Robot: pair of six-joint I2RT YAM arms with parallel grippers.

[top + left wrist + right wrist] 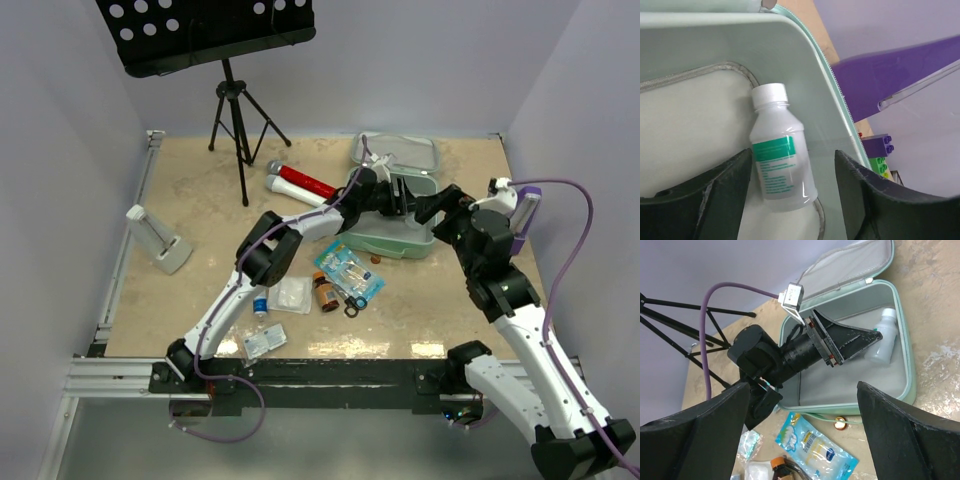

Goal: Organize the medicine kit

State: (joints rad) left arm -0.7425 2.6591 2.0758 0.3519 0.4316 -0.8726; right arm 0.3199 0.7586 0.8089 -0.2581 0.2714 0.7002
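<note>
Likely step: leave white plastic bottle [777,150], green label, inside mint-green square plastic medicine kit [400,243], lid [395,152] open, at bench [200,200] far edge, right of centre. Lift left end effector [792,157] straight up, jaws apart either side of bottle. Left arm [300,225] stretched forward, wrist dipped into kit. Beside kit, right end effector [804,385] wide apart, hovering.

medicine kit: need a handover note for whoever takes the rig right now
Left tool open inside the medicine kit, straddling the white bottle that lies on the kit floor, no grip.
Right tool open, empty, hovering by the kit.
Done: lid open, white bottle in.
Left: blue sachet pack and brown bottle lie on the table, to be packed; then close the lid.
</note>
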